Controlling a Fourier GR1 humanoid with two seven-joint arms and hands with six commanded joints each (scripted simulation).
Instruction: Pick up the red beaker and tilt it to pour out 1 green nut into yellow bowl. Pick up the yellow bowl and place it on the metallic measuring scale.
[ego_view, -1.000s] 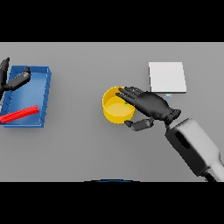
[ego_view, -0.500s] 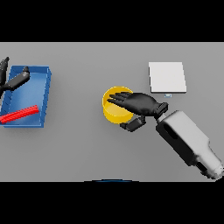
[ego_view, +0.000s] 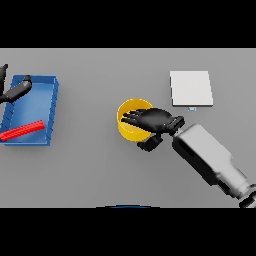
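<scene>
One yellow bowl (ego_view: 131, 121) stands on the grey table (ego_view: 100, 170) near its middle. The right hand (ego_view: 152, 121) lies over the bowl's right side, fingers reaching across the opening and thumb below the rim outside the wall, but it does not grip the bowl's edge. One pale square scale (ego_view: 190, 88) lies up and to the right of the bowl, apart from it. At the left is one blue tray (ego_view: 53, 105) holding one red beaker (ego_view: 21, 130) lying on its side. The left hand (ego_view: 15, 90) shows over the tray's upper left part, fingers loosely extended, holding nothing.
</scene>
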